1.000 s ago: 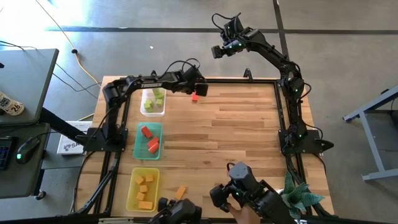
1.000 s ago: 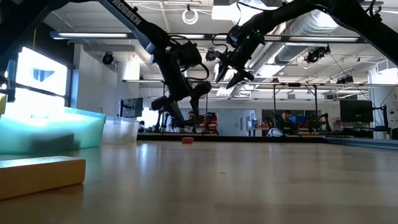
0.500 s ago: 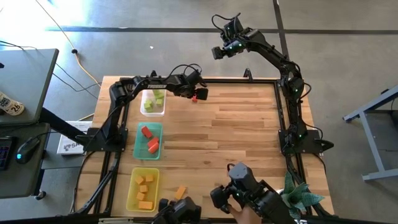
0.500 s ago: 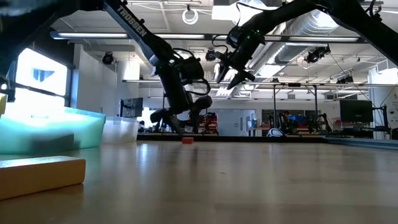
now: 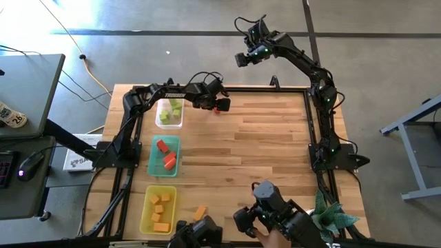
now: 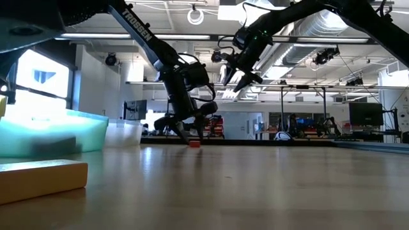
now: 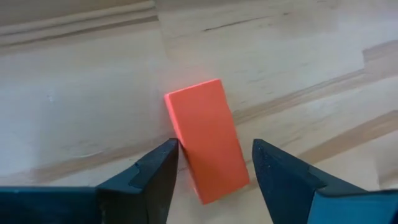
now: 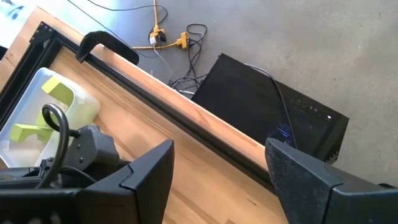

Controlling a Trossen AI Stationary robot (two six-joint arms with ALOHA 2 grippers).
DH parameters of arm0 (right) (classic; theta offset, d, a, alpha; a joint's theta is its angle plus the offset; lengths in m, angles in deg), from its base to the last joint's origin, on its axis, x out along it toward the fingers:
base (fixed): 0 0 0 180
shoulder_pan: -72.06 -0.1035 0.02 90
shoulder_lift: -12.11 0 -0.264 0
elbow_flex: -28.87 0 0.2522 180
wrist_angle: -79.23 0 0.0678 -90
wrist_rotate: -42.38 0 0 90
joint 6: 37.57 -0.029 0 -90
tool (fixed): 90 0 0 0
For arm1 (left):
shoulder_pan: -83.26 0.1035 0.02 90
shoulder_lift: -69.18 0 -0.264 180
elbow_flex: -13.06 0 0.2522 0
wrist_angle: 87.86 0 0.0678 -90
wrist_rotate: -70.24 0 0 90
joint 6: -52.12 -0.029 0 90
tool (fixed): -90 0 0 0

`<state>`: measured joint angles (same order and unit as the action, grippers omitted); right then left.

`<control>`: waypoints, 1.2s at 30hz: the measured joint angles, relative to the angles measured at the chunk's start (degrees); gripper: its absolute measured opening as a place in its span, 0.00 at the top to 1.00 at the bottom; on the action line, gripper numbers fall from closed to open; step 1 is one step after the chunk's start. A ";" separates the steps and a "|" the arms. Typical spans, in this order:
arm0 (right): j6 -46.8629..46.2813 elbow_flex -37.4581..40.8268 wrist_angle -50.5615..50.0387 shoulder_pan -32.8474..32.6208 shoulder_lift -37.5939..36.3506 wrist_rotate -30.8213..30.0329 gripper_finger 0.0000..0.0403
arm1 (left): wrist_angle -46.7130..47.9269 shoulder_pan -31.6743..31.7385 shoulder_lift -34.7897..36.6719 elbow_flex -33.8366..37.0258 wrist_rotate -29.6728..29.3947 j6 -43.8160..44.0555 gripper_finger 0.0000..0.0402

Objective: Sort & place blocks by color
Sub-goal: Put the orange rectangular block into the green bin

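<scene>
A red bar (image 7: 208,146) lies flat on the wood near the table's far edge, also visible in the high view as a red bar (image 5: 222,107) and in the low view (image 6: 193,144). My left gripper (image 7: 214,149) is open and low over it, one finger on each long side. It shows in the high view too (image 5: 218,103). My right gripper (image 5: 239,59) is open and hangs high beyond the far edge. An orange block (image 5: 200,212) lies on the table near the near edge. Other blocks sit in three trays. My left gripper comes at the red bar from above with its fingers along the bar's two long sides. One fingertip (image 7: 163,163) stands right at the bar's edge (image 7: 177,140). Whether it touches I cannot tell. The bar lies flat on the table.
Along the left side stand a clear tray (image 5: 160,105) with yellow-green blocks, a green tray (image 5: 156,165) with red blocks and a yellow tray (image 5: 146,207) with orange blocks. A black frame (image 5: 275,88) rims the table. The wood right of the trays is bare except for the red bar and an orange block.
My left gripper has come down toward the red bar near the far edge, so its open fingers now stand on either side of the bar. The bar has stayed where it was.
</scene>
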<state>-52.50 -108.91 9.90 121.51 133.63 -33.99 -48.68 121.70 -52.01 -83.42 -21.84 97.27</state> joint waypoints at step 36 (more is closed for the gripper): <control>0.95 0.00 -2.46 -0.86 0.00 -0.10 0.41 | 3.41 1.56 -0.52 -0.22 6.07 -9.38 0.84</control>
<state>-51.55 -108.91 7.44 120.65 133.63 -34.09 -45.27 123.27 -52.53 -83.64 -15.77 87.89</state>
